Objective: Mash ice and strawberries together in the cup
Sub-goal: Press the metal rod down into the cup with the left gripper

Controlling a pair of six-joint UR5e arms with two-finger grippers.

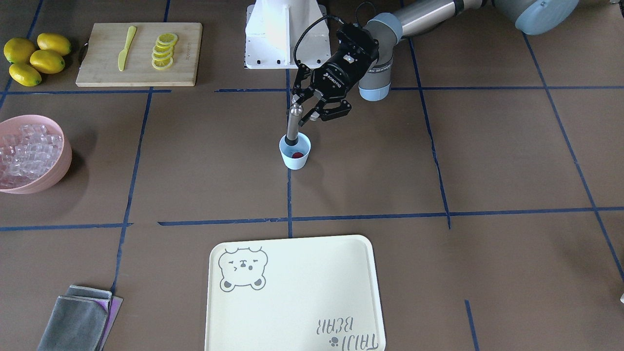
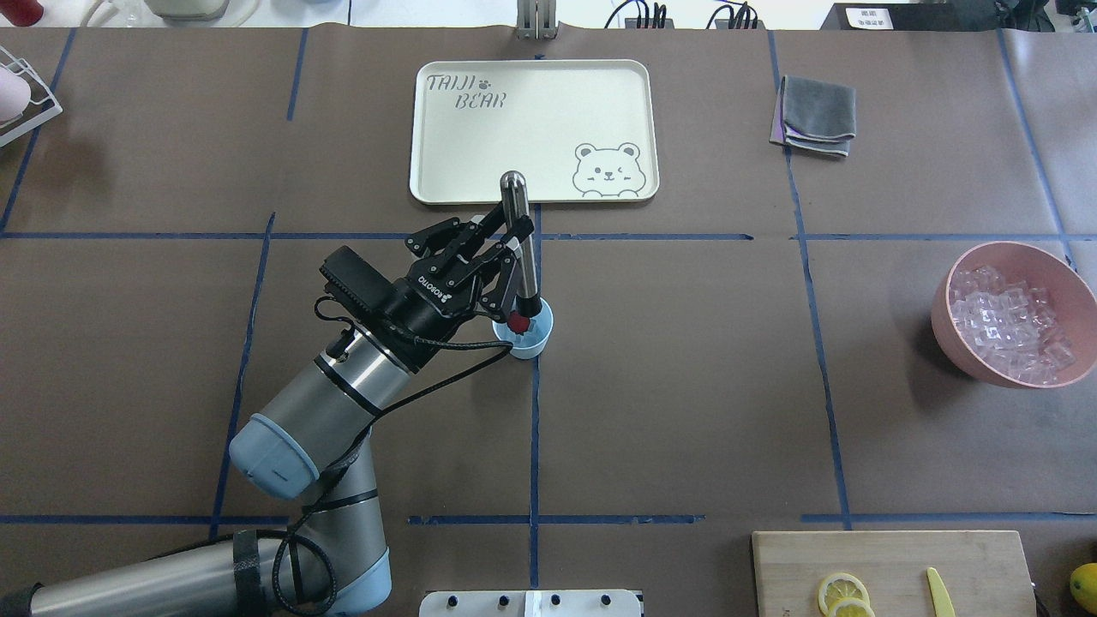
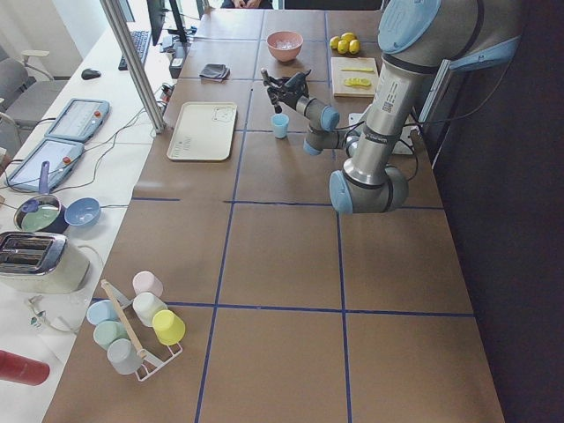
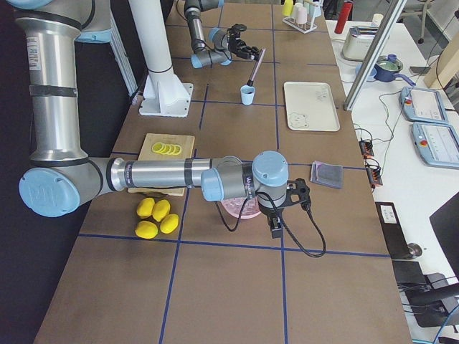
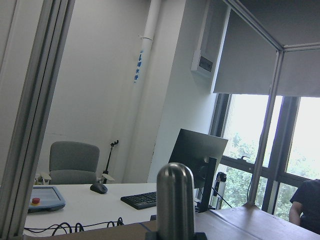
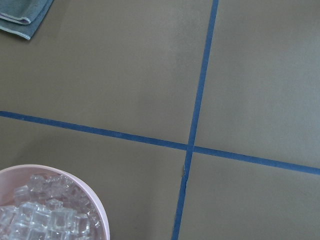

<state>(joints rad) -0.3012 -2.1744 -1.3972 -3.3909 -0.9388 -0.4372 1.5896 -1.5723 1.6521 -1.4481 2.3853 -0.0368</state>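
The small pale blue cup point(image 1: 295, 155) stands at the table's middle, also in the overhead view point(image 2: 530, 341). A tiny red strawberry piece point(image 1: 297, 155) lies inside it. My left gripper point(image 1: 302, 111) is shut on an upright metal muddler point(image 1: 292, 126), whose lower end is just above the cup; overhead the gripper point(image 2: 512, 244) sits just left of the muddler point(image 2: 520, 248). The ice point(image 1: 27, 151) fills the pink bowl point(image 1: 61, 168); I see none in the cup. My right gripper point(image 4: 276, 223) hovers near that bowl; it is open.
A cream bear tray point(image 2: 463, 171) lies beyond the cup. A folded grey cloth point(image 2: 818, 116) is far right. A cutting board point(image 1: 97, 73) carries lemon slices point(image 1: 163, 51) and a yellow knife point(image 1: 126, 48), next to whole lemons point(image 1: 36, 58).
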